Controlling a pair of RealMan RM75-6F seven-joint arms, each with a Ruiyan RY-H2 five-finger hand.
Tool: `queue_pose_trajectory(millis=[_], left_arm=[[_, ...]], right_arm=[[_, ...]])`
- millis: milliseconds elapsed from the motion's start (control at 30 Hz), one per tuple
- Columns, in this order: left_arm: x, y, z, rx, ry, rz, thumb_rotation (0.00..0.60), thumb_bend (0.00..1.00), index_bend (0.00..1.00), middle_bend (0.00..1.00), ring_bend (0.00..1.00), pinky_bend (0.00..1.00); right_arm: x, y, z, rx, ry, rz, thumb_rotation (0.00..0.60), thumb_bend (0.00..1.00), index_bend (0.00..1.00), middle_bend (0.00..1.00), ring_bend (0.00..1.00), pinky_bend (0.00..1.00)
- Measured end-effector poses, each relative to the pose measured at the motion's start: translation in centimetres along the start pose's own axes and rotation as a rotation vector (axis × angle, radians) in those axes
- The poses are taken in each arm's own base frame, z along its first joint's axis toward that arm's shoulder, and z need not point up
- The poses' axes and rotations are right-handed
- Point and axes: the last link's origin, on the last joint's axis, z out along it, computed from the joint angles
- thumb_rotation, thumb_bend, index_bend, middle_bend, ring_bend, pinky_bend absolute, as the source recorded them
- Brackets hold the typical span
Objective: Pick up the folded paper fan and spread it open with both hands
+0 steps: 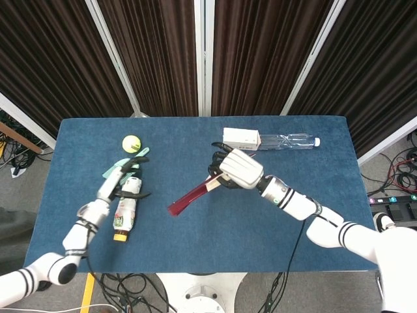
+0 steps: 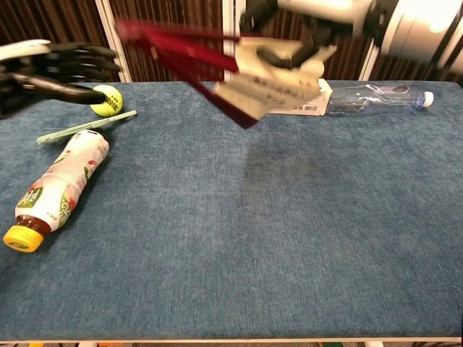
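The paper fan [image 1: 195, 193] [image 2: 239, 72], with dark red ribs and a cream printed leaf, hangs in the air above the table's middle, partly spread. My right hand [image 1: 238, 168] [image 2: 304, 22] grips it at the paper end, and the red ribs stick out toward the left. My left hand [image 1: 125, 184] [image 2: 51, 69] is raised over the left side of the table, fingers apart and holding nothing, a short way from the rib tips.
On the blue table [image 1: 195, 241] lie a yellow tennis ball [image 1: 131, 142], a small green brush [image 1: 124, 168], a drink bottle [image 2: 54, 189] with a yellow cap, and at the back a white box [image 1: 241, 138] beside a clear water bottle [image 1: 290, 140].
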Motion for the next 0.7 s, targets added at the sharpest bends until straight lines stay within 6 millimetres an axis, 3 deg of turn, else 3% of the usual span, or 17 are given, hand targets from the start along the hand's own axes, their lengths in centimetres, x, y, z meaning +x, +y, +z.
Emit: queue_pose_trajectory(millis=[133,233,533,700], left_arm=[[-1.9,0.8,1.6,-0.026,-0.043,-0.027,0.600,0.03,0.20,0.15,0.10,0.23],[-3.3,1.4,2.6,-0.047,-0.056,-0.041,0.600,0.03,0.21,0.16,0.10,0.23],[-6.0,2.7,5.1,-0.054,-0.028,-0.178,0.600,0.03,0.24,0.20,0.10,0.23],[-7.2,3.0,6.1,-0.059,0.008,-0.270,0.600,0.03,0.26,0.25,0.16,0.26]], right_arm=[[2.5,-0.5,1.1,-0.036,-0.008,0.014,0.600,0.63,0.83,0.66,0.33,0.13],[3.3,-1.0,2.1,-0.056,-0.018,0.016,0.600,0.63,0.82,0.66,0.33,0.13],[3.8,-2.6,4.7,-0.097,-0.034,0.039,0.600,0.64,0.80,0.66,0.33,0.10],[3.3,-3.2,5.9,-0.121,-0.037,0.064,0.600,0.65,0.79,0.66,0.32,0.08]])
